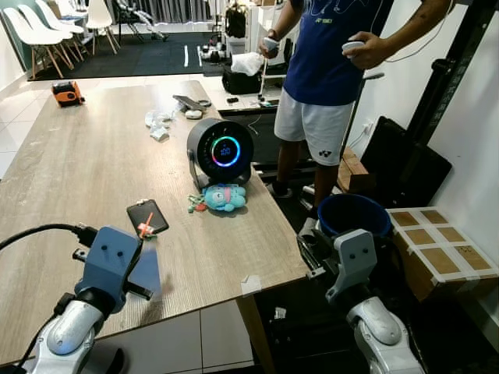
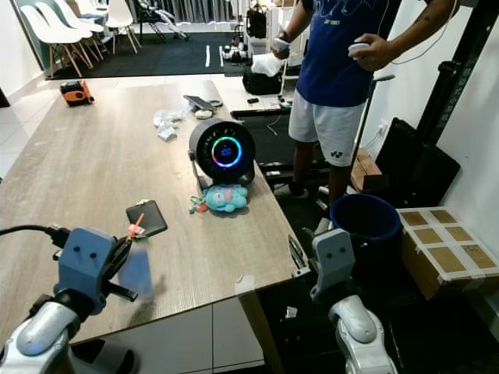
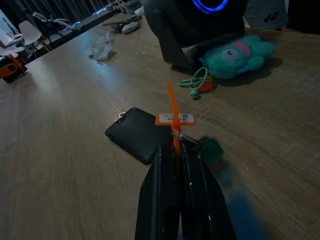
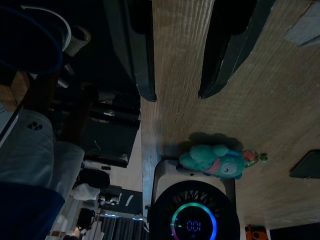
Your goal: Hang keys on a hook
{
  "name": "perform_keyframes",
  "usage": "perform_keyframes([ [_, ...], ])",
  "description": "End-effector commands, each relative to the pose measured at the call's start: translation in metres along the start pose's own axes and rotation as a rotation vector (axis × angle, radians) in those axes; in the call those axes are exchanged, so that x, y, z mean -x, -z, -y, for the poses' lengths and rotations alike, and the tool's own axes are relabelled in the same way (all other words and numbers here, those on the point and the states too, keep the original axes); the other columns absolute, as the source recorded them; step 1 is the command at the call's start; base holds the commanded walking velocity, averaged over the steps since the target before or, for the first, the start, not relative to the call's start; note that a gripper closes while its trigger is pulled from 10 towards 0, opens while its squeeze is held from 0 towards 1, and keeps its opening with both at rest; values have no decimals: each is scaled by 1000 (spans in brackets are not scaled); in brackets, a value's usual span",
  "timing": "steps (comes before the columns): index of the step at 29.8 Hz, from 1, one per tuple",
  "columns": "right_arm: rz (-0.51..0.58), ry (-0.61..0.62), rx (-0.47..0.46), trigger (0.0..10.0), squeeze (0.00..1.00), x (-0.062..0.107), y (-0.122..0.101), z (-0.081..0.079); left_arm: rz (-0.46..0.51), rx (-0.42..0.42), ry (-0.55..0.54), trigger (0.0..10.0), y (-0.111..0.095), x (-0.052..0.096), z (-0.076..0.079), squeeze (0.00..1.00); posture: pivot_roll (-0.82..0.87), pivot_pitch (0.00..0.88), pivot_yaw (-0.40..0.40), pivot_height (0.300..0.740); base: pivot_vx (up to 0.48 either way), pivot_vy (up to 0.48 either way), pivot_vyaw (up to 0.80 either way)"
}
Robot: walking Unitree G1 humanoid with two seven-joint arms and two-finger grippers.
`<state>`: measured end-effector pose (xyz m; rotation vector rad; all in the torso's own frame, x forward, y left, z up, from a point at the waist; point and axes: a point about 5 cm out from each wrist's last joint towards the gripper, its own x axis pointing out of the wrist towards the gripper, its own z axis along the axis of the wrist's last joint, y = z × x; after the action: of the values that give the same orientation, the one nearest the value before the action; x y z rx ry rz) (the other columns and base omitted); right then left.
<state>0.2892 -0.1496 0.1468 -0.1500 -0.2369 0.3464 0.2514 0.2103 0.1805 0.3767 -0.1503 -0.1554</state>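
My left gripper (image 1: 141, 236) hovers over the near part of the wooden table (image 1: 78, 171), shut on an orange strap with a small labelled tag (image 3: 174, 119). A blurred green-and-blue piece (image 3: 212, 148) hangs from the strap beside the fingers. Just beyond lies a flat black pouch (image 3: 137, 134). A teal plush keychain (image 1: 224, 197) with a green loop (image 3: 196, 82) rests against a round black device with a glowing ring (image 1: 221, 149). My right gripper (image 4: 177, 95) is open, with nothing between its fingers, at the table's near right edge.
A person (image 1: 320, 70) holding controllers stands past the table's right side. A blue bucket (image 1: 355, 214) and a cardboard box (image 1: 437, 249) sit on the floor at the right. Crumpled wrappers (image 1: 158, 123) and an orange tool (image 1: 68, 93) lie farther up the table.
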Motion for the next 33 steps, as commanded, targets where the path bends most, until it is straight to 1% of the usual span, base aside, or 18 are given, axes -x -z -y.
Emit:
perform_keyframes([
  [1, -26, -10, -7, 10000, 0, 3, 6, -2, -4, -12, 18, 10000, 3, 2, 3, 0, 87, 149, 32, 740, 0, 0, 0],
  [5, -24, -4, -9, 10000, 0, 3, 6, -2, -2, -9, 12, 10000, 3, 0, 2, 0, 87, 148, 37, 740, 0, 0, 0],
  [7, -23, 4, -5, 10000, 0, 3, 6, 0, 7, 17, -3, 10000, 1, -6, 3, 0, 65, 142, 33, 740, 0, 0, 0],
  [10, -23, 6, -1, 10000, 0, 3, 6, 1, 10, 36, -11, 10000, 1, -8, 3, 0, 63, 142, 31, 740, 0, 0, 0],
  [13, -30, 5, 27, 10000, 0, 5, 4, 10, 26, 113, -22, 10000, -3, -15, 9, 0, 33, 140, 1, 740, 0, 0, 0],
  [15, -34, 1, 42, 10000, 0, 6, 3, 15, 40, 138, -12, 10000, -6, -18, 15, 0, 19, 138, -12, 740, 0, 0, 0],
  [16, -34, 1, 42, 10000, 0, 6, 3, 15, 40, 138, -12, 10000, -6, -18, 15, 0, 19, 138, -12, 740, 0, 0, 0],
  [18, -34, -6, 57, 10000, 0, 5, 1, 19, 55, 158, 1, 10000, -7, -20, 23, 0, 4, 134, -29, 740, 0, 0, 0],
  [19, -34, -6, 57, 10000, 0, 5, 1, 19, 55, 158, 1, 10000, -7, -20, 23, 0, 4, 134, -29, 740, 0, 0, 0],
  [21, -34, -7, 65, 10000, 0, 4, -1, 22, 51, 166, 5, 10000, -3, -21, 32, 0, -10, 129, -41, 740, 0, 0, 0],
  [25, -36, -5, 73, 10000, 0, 3, -1, 24, 38, 179, 4, 10000, 3, -25, 39, 0, -13, 127, -40, 740, 0, 0, 0],
  [29, -36, -4, 73, 10000, 0, 3, 0, 24, 33, 182, 3, 10000, 5, -26, 40, 0, -8, 124, -34, 740, 0, 0, 0],
  [33, -42, 3, 64, 10000, 0, 4, 4, 19, 35, 190, -13, 10000, 3, -31, 37, 0, 6, 120, -15, 740, 0, 0, 0],
])
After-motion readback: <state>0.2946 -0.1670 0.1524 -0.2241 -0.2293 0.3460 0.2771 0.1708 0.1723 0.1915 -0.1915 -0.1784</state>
